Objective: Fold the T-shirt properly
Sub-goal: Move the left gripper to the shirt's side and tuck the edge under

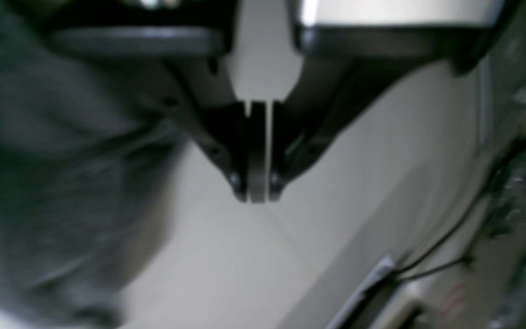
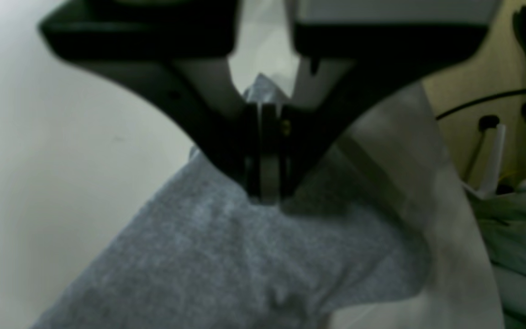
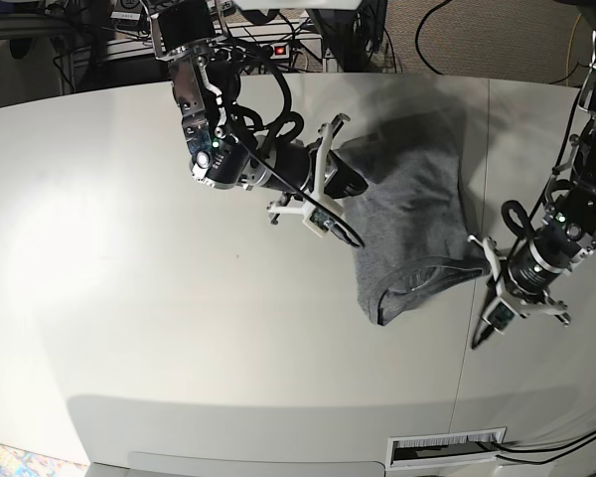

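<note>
The grey T-shirt [image 3: 412,204] lies bunched and partly folded on the white table [image 3: 179,328], right of centre, its ribbed neckline [image 3: 422,278] towards the front. My right gripper [image 3: 356,241] is shut at the shirt's left edge. In the right wrist view its tips [image 2: 267,196] hang above the T-shirt [image 2: 244,265], with no cloth showing between the pads. My left gripper [image 3: 477,343] hangs shut over bare table just right of the neckline. In the left wrist view the left gripper [image 1: 257,198] holds nothing, and the T-shirt [image 1: 53,183] is a blurred grey mass to its left.
Cables and a power strip [image 3: 278,48] crowd the back edge of the table. A seam [image 3: 467,378] runs front to back through the table's right part. A white vent plate [image 3: 447,449] sits below the front edge. Beyond the table edge [image 1: 368,283] are cables.
</note>
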